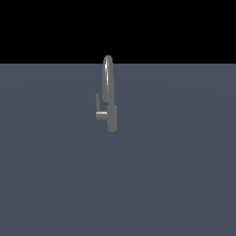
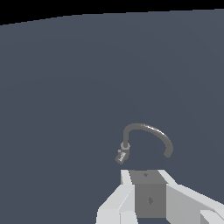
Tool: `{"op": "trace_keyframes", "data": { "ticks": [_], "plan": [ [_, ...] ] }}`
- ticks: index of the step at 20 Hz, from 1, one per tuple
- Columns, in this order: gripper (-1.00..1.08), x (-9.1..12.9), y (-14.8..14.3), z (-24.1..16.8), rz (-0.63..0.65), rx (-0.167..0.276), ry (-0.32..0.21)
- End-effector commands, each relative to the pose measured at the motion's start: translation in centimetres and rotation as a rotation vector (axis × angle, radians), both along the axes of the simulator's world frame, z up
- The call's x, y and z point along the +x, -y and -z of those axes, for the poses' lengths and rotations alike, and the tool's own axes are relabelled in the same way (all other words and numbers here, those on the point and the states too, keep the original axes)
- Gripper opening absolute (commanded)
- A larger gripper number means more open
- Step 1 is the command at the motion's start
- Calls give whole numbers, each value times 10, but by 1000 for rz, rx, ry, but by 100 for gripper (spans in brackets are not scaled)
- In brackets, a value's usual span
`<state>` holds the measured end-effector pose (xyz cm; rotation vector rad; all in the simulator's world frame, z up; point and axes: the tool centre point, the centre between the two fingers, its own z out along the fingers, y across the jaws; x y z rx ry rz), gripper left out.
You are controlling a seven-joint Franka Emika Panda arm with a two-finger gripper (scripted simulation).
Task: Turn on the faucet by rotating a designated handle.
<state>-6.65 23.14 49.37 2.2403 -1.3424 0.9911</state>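
Note:
The grey faucet [image 1: 111, 115] stands upright on the flat grey-blue surface, its tall narrow spout loop [image 1: 108, 78] rising above the short body. The thin L-shaped handle [image 1: 98, 109] sticks out toward the exterior view's left, its slim bar pointing up. No arm or gripper shows in the exterior view. In the wrist view the faucet [image 2: 146, 129] lies a short way beyond my gripper [image 2: 144, 173], arched spout and small body end [image 2: 122, 155] visible. My white fingers [image 2: 114, 202] reach toward it without touching. Whether they are open or shut is unclear.
A plain grey-blue floor [image 1: 175, 175] spreads around the faucet, with black background above its far edge. Nothing else stands in view.

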Motion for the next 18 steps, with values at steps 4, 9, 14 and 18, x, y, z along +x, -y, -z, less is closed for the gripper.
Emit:
{"op": "trace_keyframes", "data": {
  "ticks": [4, 9, 14, 18],
  "plan": [
    [-100, 48, 12, 67, 112, -17, 0],
    [-100, 88, 39, 138, 221, -25, -12],
    [-100, 118, 77, 213, 335, -23, -32],
    [-100, 131, 107, 263, 412, -18, -48]
  ]
}}
